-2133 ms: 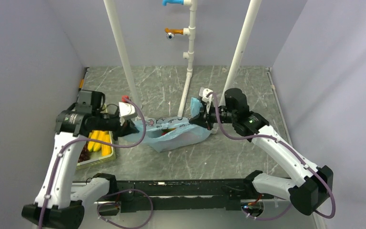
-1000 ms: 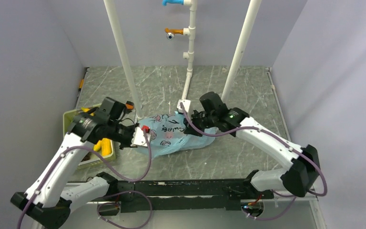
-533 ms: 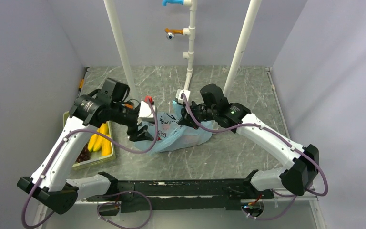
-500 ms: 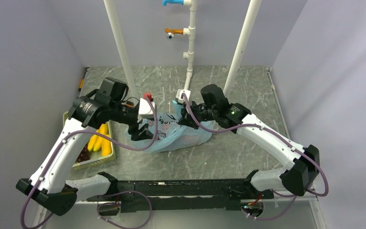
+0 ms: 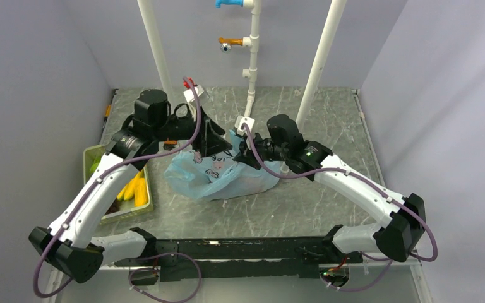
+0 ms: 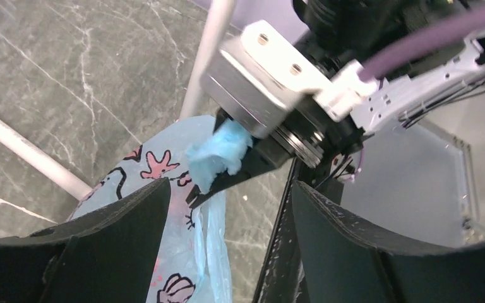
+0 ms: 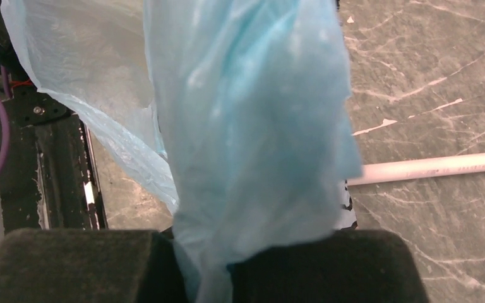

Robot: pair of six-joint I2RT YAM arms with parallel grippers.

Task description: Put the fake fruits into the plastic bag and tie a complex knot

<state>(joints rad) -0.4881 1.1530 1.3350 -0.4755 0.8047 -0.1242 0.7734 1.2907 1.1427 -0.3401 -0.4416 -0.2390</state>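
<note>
Plastic bag (image 5: 218,177) sits mid-frame; our left gripper (image 5: 213,137) has just let go and lifted, jaws wide and empty, while our right gripper (image 5: 245,153) stays pinched on it; we likely re-grasp next

plastic bag (image 5: 218,180): I count one
white pipes (image 5: 159,63): I count three, all upright
taps (image 5: 227,43): I count two, one blue, one orange
green tray (image 5: 93,158): I count one
yellow bananas (image 5: 136,189): I make out at least two
</note>
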